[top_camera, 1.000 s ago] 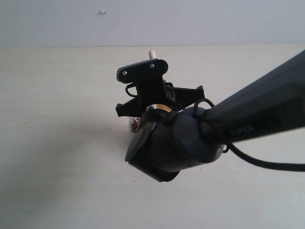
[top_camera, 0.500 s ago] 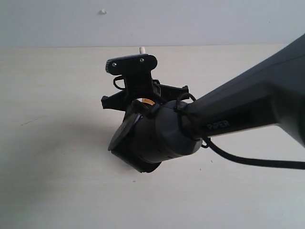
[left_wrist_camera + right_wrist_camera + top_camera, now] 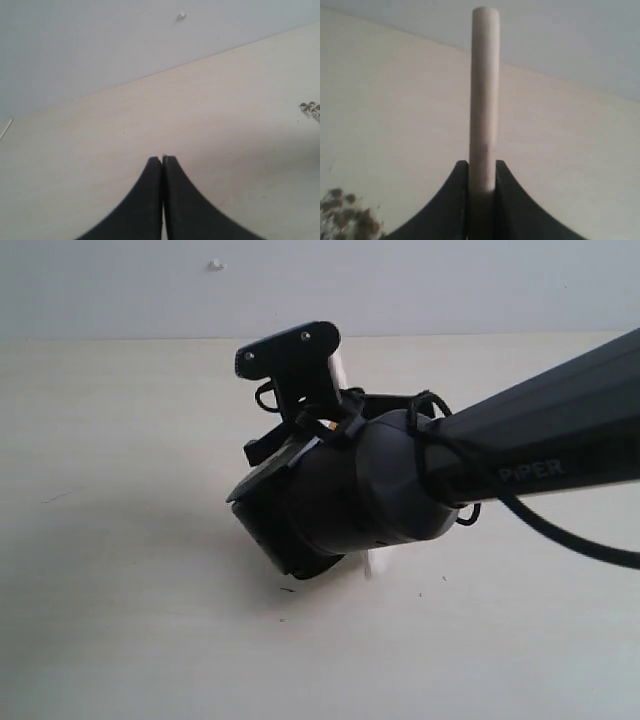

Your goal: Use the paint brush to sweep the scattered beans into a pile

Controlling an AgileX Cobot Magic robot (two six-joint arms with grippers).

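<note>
Filling the middle of the exterior view, the right arm point(image 3: 530, 465) reaches in from the right over the pale desk point(image 3: 120, 620). Its bulky wrist hides its pincer and whatever lies under it. A pale sliver of the paint brush point(image 3: 337, 368) shows just beside the black camera mount point(image 3: 288, 348) on the wrist. A few dark specks sit on the desk below the wrist, too small to identify.

From the left wrist view, the left pincer point(image 3: 163, 160) is pressed together, its two fingers touching with nothing between them, above bare desk. A few beans point(image 3: 311, 108) lie on the desk well apart from it, cut off by the picture's edge. Beyond the desk is a grey wall point(image 3: 75, 45).

From the right wrist view, the right pincer point(image 3: 482, 167) stands narrow, clamped on the paint brush's light wooden handle, which sticks out straight between the fingers. A blurred cluster of beans and whitish grains lies on the desk near the pincer.
</note>
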